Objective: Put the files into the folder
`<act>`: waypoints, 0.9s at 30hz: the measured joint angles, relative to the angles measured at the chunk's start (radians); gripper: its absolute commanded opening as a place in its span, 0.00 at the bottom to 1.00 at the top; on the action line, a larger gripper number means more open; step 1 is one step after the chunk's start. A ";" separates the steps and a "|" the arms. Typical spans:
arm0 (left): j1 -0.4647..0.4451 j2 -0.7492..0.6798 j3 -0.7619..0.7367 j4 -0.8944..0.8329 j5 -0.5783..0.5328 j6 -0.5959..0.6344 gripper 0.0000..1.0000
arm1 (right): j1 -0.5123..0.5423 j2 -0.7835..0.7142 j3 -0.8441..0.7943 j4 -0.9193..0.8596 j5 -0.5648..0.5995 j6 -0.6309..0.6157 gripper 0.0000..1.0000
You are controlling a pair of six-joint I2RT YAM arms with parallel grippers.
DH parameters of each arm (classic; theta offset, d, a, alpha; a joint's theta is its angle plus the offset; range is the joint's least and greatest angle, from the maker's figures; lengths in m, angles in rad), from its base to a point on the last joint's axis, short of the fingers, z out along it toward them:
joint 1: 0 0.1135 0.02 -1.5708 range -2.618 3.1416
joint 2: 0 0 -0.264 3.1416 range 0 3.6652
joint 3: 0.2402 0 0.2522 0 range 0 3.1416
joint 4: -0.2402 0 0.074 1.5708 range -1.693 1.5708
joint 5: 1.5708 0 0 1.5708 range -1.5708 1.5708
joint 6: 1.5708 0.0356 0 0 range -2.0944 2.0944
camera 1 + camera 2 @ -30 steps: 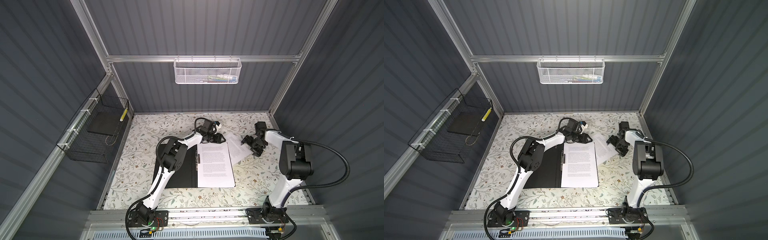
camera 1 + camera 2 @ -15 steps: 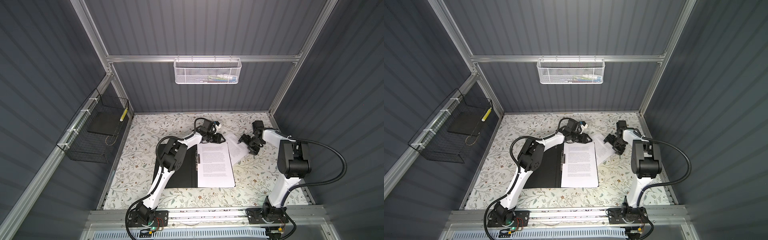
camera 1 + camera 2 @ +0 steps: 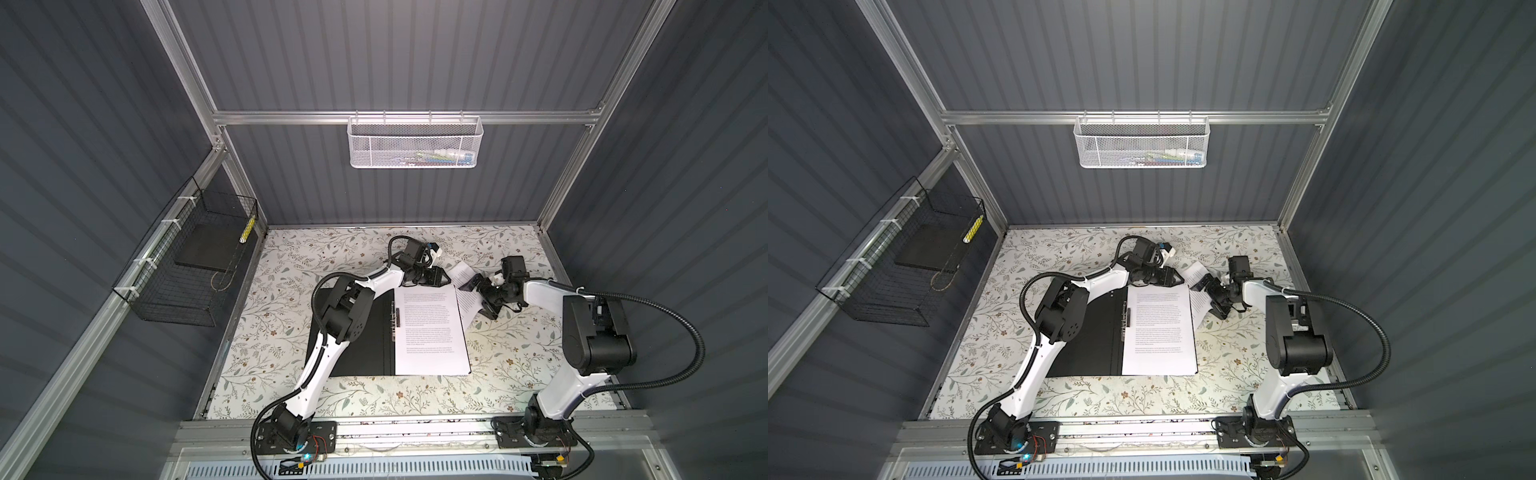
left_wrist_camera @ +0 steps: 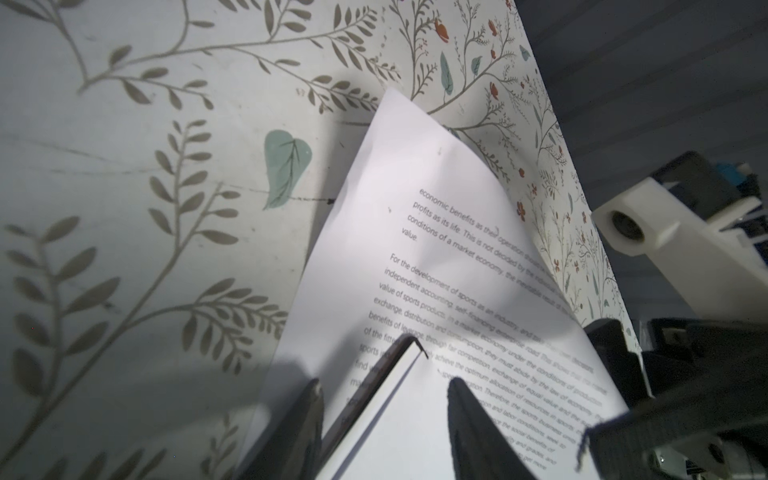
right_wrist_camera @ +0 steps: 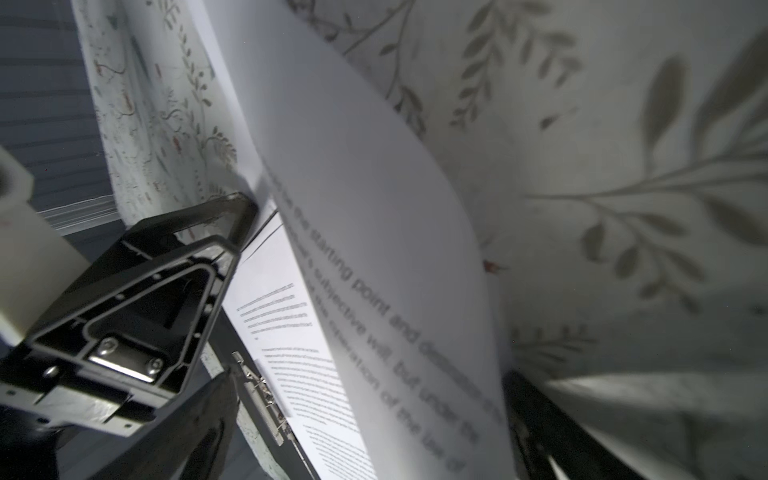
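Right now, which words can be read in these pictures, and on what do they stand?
"economic benefits as their operation": loose sheet, left wrist view.
"profits as its life. This is not decided by the": same sheet.
"For the development of sports as an industry": same sheet.
"starting point and destination": curled sheet, right wrist view.
"subjective will, but under the": same curled sheet.
Sheet in the folder: print too small to read.

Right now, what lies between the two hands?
A loose printed sheet, lying askew; both top views show it.
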State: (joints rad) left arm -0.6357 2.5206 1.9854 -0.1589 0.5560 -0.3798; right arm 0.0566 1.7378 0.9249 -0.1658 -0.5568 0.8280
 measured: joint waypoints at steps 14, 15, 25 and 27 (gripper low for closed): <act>0.003 0.000 -0.003 0.006 0.010 -0.011 0.50 | 0.021 -0.140 -0.270 0.333 -0.016 0.158 0.97; 0.003 0.000 -0.004 0.008 0.011 -0.011 0.50 | 0.024 -0.145 -0.281 0.351 -0.005 0.163 0.95; 0.008 0.000 -0.014 0.026 0.027 -0.025 0.50 | 0.089 -0.194 -0.451 0.597 0.180 0.238 0.52; 0.008 0.000 -0.014 0.026 0.030 -0.025 0.50 | 0.094 -0.193 -0.467 0.615 0.218 0.249 0.38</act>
State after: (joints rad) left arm -0.6273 2.5206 1.9709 -0.1326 0.5858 -0.4049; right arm 0.1509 1.5448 0.4583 0.4488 -0.3386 1.0767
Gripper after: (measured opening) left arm 0.502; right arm 0.489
